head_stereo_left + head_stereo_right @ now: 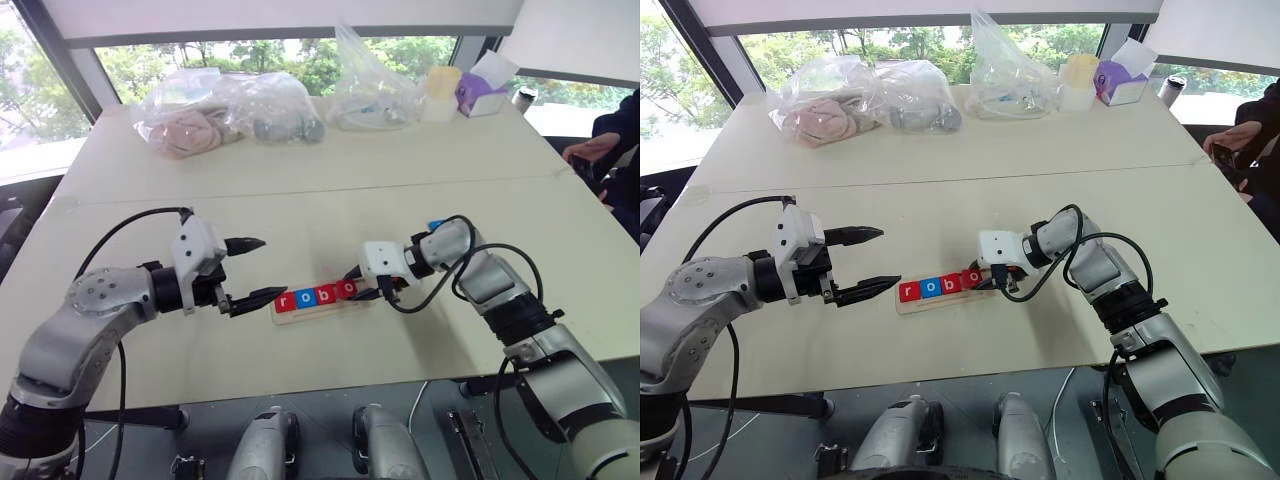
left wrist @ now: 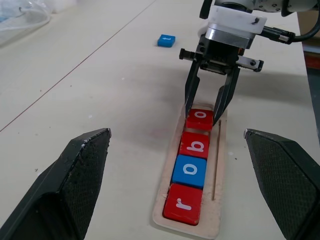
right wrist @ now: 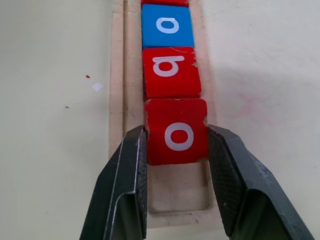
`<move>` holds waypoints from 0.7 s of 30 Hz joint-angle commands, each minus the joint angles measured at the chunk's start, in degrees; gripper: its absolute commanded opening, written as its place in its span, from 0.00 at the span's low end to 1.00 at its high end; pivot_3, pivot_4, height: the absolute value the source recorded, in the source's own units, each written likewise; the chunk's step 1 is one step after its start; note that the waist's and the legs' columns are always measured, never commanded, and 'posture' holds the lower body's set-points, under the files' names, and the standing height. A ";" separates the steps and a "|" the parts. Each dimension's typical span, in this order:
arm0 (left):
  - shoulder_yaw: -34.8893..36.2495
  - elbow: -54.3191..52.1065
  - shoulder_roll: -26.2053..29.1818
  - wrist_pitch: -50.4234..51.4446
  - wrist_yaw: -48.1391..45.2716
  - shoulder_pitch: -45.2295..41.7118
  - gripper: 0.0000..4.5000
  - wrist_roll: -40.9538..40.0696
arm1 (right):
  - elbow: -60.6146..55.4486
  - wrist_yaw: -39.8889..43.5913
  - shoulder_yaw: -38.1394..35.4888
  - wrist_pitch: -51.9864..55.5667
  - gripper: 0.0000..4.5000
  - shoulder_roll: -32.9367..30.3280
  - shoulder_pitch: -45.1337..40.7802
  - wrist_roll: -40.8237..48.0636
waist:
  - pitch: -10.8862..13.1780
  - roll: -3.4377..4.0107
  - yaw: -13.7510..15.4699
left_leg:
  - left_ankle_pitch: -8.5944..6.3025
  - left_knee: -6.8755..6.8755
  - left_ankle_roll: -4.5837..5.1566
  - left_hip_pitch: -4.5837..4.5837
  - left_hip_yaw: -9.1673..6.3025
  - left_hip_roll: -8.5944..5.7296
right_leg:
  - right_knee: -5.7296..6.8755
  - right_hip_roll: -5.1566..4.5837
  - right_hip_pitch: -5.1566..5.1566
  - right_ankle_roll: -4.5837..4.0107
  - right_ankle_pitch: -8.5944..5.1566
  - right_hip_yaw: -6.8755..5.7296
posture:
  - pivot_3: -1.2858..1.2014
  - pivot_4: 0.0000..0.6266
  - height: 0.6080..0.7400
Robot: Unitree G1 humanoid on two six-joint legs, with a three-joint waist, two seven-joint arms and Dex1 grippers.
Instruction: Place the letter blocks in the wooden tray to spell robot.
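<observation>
wooden tray (image 2: pixel 218 150): sat on the surface (image 1: pixel 330 210), three tiles in its slot
right hand (image 3: pixel 176 145): clamped on the red o tile (image 3: pixel 176 131), just over the tray
left hand (image 1: pixel 258 270): wide open, nothing in it, just beside the tray's r end
blue tile (image 2: pixel 166 40): loose, beyond the tray's far end

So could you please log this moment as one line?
tray: r, o, b seated | right gripper: shut on second red o block | left gripper: open, empty | blue block: loose on table
</observation>
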 commanded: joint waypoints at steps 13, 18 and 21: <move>0.95 -1.64 -0.36 -0.07 0.40 -0.13 1.00 -0.72 | -2.89 0.29 -0.79 0.82 0.80 0.86 -1.38 1.00 | 0.00 0.00 0.00 | 0.01 0.00 0.01 0.00 0.00 0.00 | 0.00 0.00 0.00 0.00 0.00 0.00 | 0.52 0.24 0.89; 0.77 -1.69 -0.47 -0.09 0.36 -0.21 1.00 -0.73 | -4.69 0.25 -2.77 3.04 0.80 0.87 -2.23 3.18 | 0.00 0.00 -0.01 | 0.00 0.00 0.00 0.00 0.00 0.00 | 0.00 0.00 0.00 0.00 0.00 0.00 | 0.52 0.24 0.89; 0.58 -1.54 -0.52 -0.18 0.23 -0.41 1.00 -0.67 | -5.12 -0.45 -3.56 3.65 0.80 0.33 -2.58 3.47 | 0.00 0.00 0.00 | -0.01 0.00 -0.02 0.00 0.00 0.00 | 0.00 0.00 -0.01 0.00 0.00 0.00 | 0.52 0.24 0.89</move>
